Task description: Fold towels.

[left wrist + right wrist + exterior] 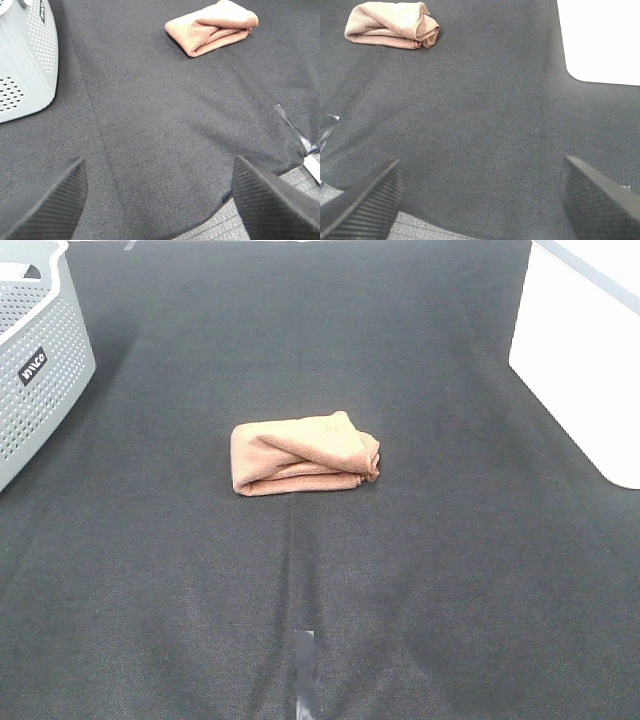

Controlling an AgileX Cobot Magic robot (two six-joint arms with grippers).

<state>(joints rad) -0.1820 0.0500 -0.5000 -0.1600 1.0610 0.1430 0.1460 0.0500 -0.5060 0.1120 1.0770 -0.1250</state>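
1. reddish-tan terry cloth, folded into a small thick rectangular bundle: the towel (305,454) lies near the middle of the dark grey woven table cover (420,570), well ahead of both pincers and touched by neither.
2. the left gripper (159,200) stands with its ribbed black fingers (47,205) spread wide and nothing between them; from it the towel (212,27) lies far forward and off toward the other arm's side.
3. the right gripper (482,200) is likewise spread wide and empty; from it the towel (392,25) lies far forward and off toward the left arm's side.
4. the bundle's long axis runs across the table, from one arm's side to the other, so each short end faces one pincer; neither arm looks clearly nearer.
5. the folds look loose and bunched at the end toward the right arm, so the fold appears done or close to it; a tidy-up may be all that is left.
6. a pale grey perforated plastic basket (35,360) sits off to the outer side of the left pincer, and a white flat slab (585,350) off to the outer side of the right one.
7. a short strip of grey tape (305,670) lies on the cover between the pincers and the towel; it lies flat, and nothing stands in the way of either reach.
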